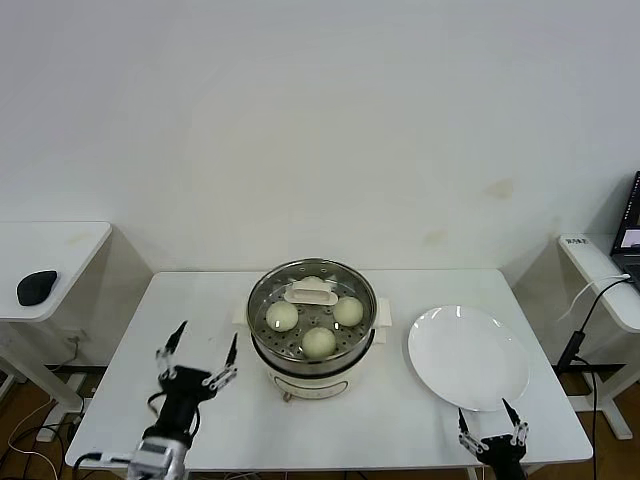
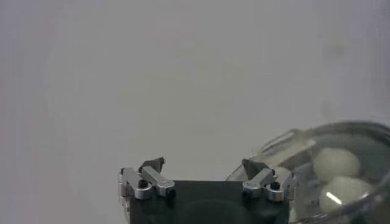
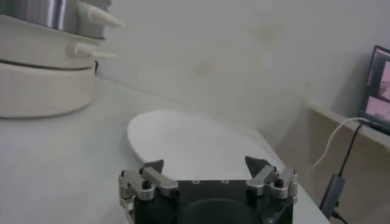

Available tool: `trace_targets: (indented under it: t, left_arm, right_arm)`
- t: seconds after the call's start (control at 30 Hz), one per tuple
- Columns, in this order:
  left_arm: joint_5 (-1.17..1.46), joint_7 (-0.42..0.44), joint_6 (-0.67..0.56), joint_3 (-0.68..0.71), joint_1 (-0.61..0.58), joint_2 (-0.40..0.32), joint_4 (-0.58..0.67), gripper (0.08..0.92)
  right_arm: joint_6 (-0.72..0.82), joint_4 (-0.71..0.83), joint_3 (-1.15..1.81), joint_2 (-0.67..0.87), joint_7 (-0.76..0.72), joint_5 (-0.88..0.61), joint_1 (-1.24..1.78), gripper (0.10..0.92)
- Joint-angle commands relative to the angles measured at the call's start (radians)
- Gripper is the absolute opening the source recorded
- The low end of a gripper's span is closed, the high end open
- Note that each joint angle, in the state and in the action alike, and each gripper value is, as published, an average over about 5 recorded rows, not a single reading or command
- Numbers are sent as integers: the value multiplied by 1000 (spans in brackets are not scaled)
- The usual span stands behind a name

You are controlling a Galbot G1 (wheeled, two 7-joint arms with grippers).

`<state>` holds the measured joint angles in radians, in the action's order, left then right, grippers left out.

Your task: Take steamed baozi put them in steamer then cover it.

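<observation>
Nearest the robot, both arms are at the table (image 1: 120, 400) front edge, the left raised, the right low. Left gripper (image 1: 198, 357) is near the front-left, fingers spread wide apart, nothing between them, pointing level & forward over the table. Right gripper (image 1: 491, 424) is at the front-right edge, just before the white plate (image 1: 468, 357), fingers also apart & empty. Both look to be still moving back to a rest pose, prob. so the head cam sees the pot w/o obstruction.

Mid-table: the steamer (image 1: 312, 322), steel basket on its cream pot base. The cover (image 1: 312, 294) sits on top, glass lid w/ cream handle at centre, seated level on the rim as far as can be seen. Thru the glass, three steamed baozi (image 1: 319, 342) are clear, spaced apart on the perforated floor; a 4th may hide under the handle, can't tell. Plate is bare.

Judgement: buns in, lid on, task looks essentially done.
</observation>
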<state>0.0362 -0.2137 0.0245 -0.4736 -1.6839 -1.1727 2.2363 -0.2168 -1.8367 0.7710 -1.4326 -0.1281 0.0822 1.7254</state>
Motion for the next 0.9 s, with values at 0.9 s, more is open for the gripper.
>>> trace_targets:
  t: [0.9]
  left_arm:
    - [308,56,-180,-69,-209,-155,-151,823]
  right_arm:
    - [83,-118,-71,72,-83,-133,47,823]
